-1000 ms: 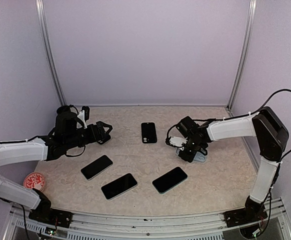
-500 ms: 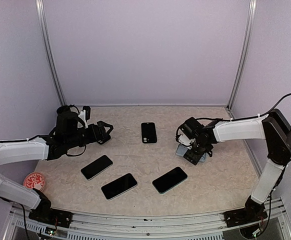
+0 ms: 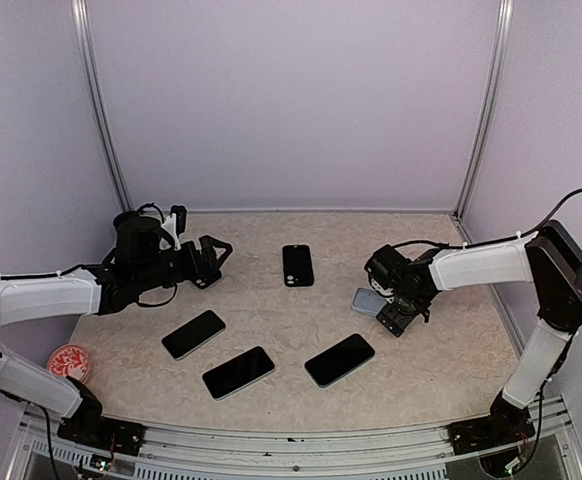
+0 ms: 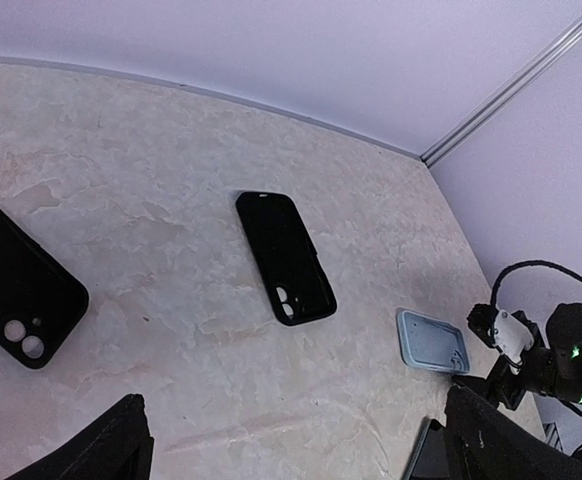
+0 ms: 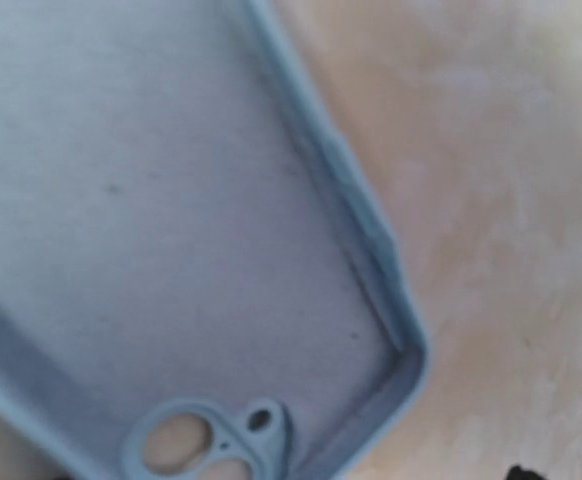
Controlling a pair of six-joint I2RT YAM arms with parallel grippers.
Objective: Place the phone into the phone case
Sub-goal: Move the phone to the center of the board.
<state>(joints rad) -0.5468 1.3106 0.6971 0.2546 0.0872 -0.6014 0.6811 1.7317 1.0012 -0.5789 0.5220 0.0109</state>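
Pale blue soft silicone phone case (image 3: 368,301) lies cavity-up, just beside right gripper (image 3: 396,318); its jaws are open wide. Left gripper (image 3: 216,262) gapes wide, empty. Case likely light, floppy: pinch a long rim.

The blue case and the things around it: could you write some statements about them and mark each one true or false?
1. The blue case lies on the table with its hollow side up. True.
2. The right gripper holds the blue case in the air. False: the case lies flat on the table beside that gripper.
3. The left gripper is open and empty. True.
4. Four phones lie in the near row. False: there are three phones.
5. A phone sits inside the blue case. False: the case is empty.
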